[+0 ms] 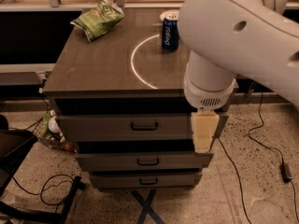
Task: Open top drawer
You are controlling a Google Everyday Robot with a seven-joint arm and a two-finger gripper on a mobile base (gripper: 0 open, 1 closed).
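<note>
Gripper [204, 133] at the top drawer [103, 126]
The cream gripper hangs before the top drawer's right end (open or closed, I cannot tell); above that drawer, farther back, stand a blue can [170, 31] and a green bag [98, 18].

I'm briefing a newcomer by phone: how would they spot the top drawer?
Find the brown-topped cabinet. The top drawer is the highest of three grey fronts, directly under the top; the tool hangs before its right end. It looks wider than the two below.
</note>
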